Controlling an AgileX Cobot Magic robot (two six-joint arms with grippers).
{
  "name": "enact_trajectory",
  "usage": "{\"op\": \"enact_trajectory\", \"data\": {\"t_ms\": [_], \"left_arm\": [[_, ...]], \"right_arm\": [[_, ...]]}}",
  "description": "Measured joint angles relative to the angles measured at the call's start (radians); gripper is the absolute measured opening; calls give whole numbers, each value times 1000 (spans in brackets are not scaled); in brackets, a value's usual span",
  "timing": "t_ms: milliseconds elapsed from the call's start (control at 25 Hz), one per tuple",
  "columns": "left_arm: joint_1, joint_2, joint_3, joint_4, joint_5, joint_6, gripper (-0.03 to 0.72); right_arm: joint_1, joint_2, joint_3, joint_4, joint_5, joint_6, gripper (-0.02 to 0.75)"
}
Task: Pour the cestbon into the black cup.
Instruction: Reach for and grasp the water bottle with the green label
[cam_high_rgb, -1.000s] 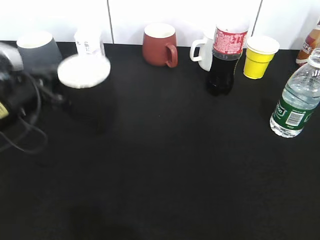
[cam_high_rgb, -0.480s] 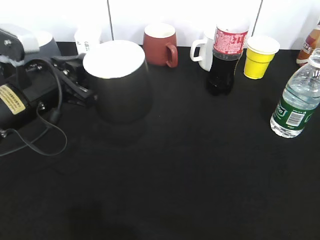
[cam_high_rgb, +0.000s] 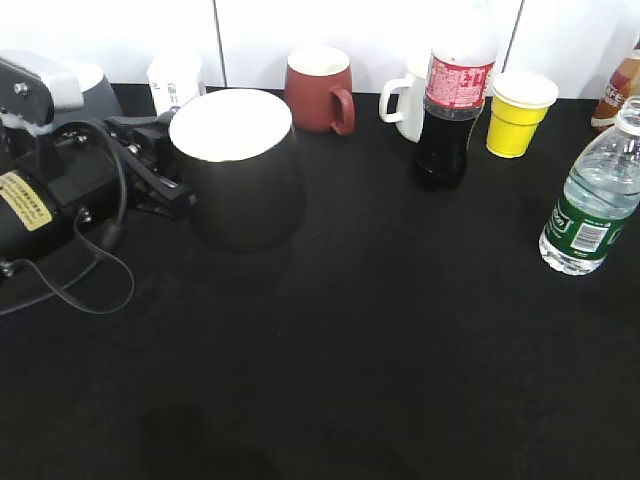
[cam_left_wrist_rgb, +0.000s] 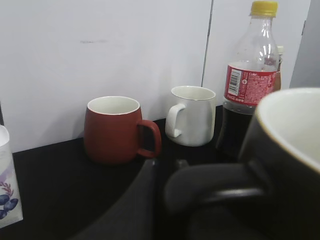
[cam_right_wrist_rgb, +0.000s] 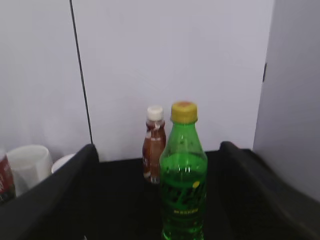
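Observation:
The black cup (cam_high_rgb: 240, 180), wide with a white inside, is upright at the middle left, held by its handle. My left gripper (cam_high_rgb: 160, 165) is shut on that handle from the left. In the left wrist view the cup (cam_left_wrist_rgb: 292, 165) fills the right side and my left gripper's fingers (cam_left_wrist_rgb: 166, 164) clamp the handle. The cestbon (cam_high_rgb: 593, 200), a clear bottle with a green label, stands upright at the far right edge. My right gripper (cam_right_wrist_rgb: 157, 150) is open and empty; it does not show in the exterior view, and the cestbon does not show in its view.
Along the back wall stand a brick-red mug (cam_high_rgb: 320, 90), a white mug (cam_high_rgb: 405, 105), a cola bottle (cam_high_rgb: 452, 115), a yellow cup (cam_high_rgb: 520, 112) and a printed cup (cam_high_rgb: 175, 80). A green soda bottle (cam_right_wrist_rgb: 183, 180) and a small brown bottle (cam_right_wrist_rgb: 153, 150) stand ahead of my right gripper.
My left arm has carried the black cup from the far left toward the middle of the table. In the last half second it barely moved. The cestbon has not moved.

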Motion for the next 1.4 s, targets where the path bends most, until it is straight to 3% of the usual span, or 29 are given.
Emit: {"op": "enact_trajectory", "data": {"t_ms": [120, 320, 480, 600, 880, 1040, 1400], "left_arm": [[0, 0, 0, -1, 0, 0, 56], [0, 0, 0, -1, 0, 0, 56], [0, 0, 0, -1, 1, 0, 55], [0, 0, 0, -1, 1, 0, 55], [0, 4, 0, -40, 1, 0, 55], [0, 4, 0, -40, 1, 0, 55], [0, 4, 0, -38, 9, 0, 55]], "right_arm": [[0, 132, 81, 0, -121, 19, 555], [0, 349, 179, -1, -196, 84, 555], [0, 533, 180, -82, -229, 94, 555], [1, 650, 181, -193, -275, 116, 555], [1, 695, 181, -689, -391, 398, 555], [1, 764, 181, -725, -520, 439, 657], [1, 976, 139, -633, -733, 322, 661]]}}
